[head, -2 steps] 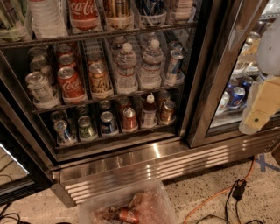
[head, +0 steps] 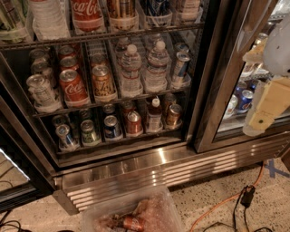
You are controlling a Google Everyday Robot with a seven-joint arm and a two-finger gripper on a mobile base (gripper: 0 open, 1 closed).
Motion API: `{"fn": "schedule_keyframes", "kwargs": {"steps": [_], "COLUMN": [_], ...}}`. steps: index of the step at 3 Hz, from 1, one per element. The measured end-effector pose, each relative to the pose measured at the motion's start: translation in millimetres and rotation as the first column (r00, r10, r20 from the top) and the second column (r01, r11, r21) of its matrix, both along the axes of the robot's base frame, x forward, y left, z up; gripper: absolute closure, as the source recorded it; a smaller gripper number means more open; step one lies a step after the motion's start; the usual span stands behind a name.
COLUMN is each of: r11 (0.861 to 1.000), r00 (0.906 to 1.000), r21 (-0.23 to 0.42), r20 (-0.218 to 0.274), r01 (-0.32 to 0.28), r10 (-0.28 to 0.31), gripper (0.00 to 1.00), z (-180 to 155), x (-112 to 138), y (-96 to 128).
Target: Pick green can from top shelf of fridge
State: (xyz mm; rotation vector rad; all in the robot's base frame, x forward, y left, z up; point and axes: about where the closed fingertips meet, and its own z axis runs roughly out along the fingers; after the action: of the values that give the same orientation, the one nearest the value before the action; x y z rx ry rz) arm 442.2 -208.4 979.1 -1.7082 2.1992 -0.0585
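The green can, green with pale streaks, stands at the far left of the top shelf, partly cut off by the picture's edge. To its right on that rack are white cup holders, a red Coca-Cola can and an orange-brown can. The fridge fills the view, with its steel base grille below. My gripper, cream-coloured, hangs at the far right in front of the neighbouring glass door, well right of and below the green can, and holds nothing that I can see.
Lower wire racks hold cola cans, water bottles and small cans. A steel door post stands between shelves and gripper. A clear plastic bin with cans sits on the floor, and an orange cable runs beside it.
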Motion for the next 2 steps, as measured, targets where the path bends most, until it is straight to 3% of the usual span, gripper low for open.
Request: {"fn": "schedule_keyframes", "kwargs": {"steps": [1,2], "r11": [0.990,0.974], "r00": [0.9990,0.9979], "r21": [0.134,0.216], "r20": [0.023,0.018], "r01": [-0.040,-0.065], "r10": [0.037,0.063], "gripper": [0.00,0.00], "z": [1,9], "x": [6,-1], "y": [18,39]}}
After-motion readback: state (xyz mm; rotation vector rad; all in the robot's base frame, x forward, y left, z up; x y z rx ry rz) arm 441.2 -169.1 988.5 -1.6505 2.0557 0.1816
